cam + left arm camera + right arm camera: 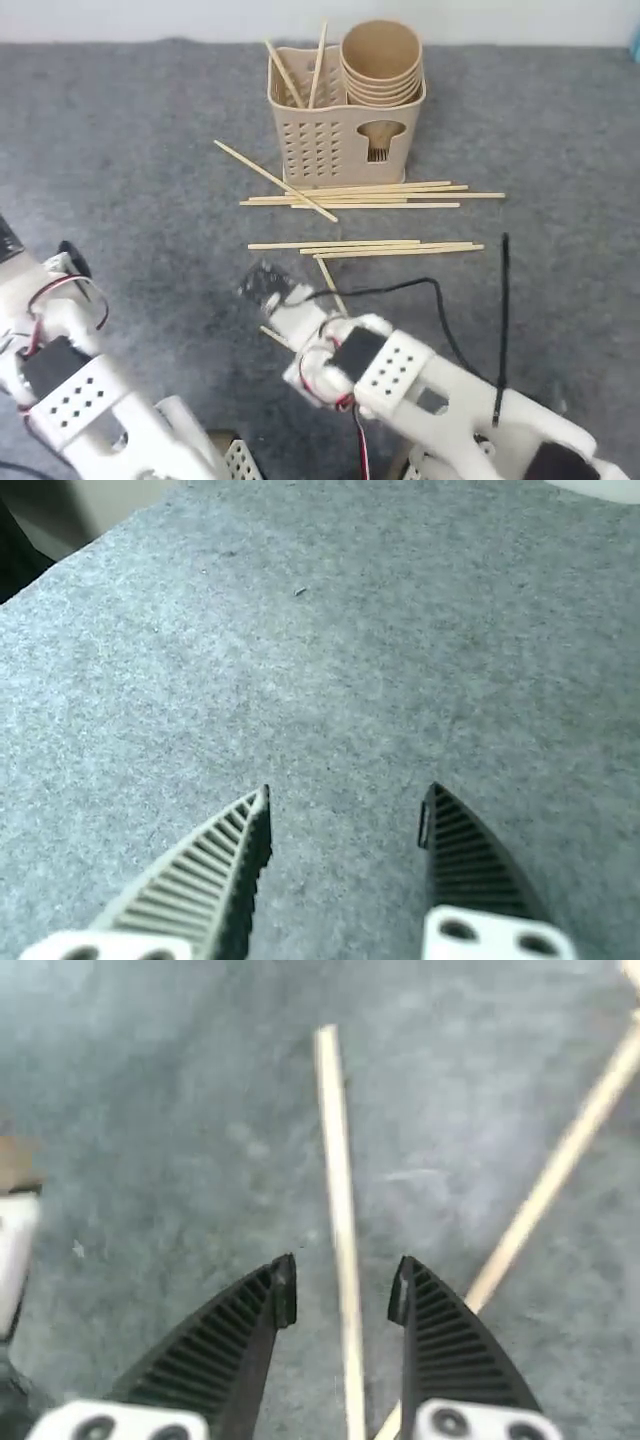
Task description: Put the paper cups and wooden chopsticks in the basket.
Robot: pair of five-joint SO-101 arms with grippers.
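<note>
Chopstick lies inside released right end effector — left end effector released over carpet.

One basket; one stack of roughly five cups; two chopsticks inside, about ten loose on the worktop.

Grey mat covers the whole table. White strip along the 12 o'clock edge. Blue bit at the 2 o'clock corner, too cropped to identify. Black cable curves over the mat from centre toward 4 o'clock. Perforated beige piece at the 7 o'clock edge.
</note>
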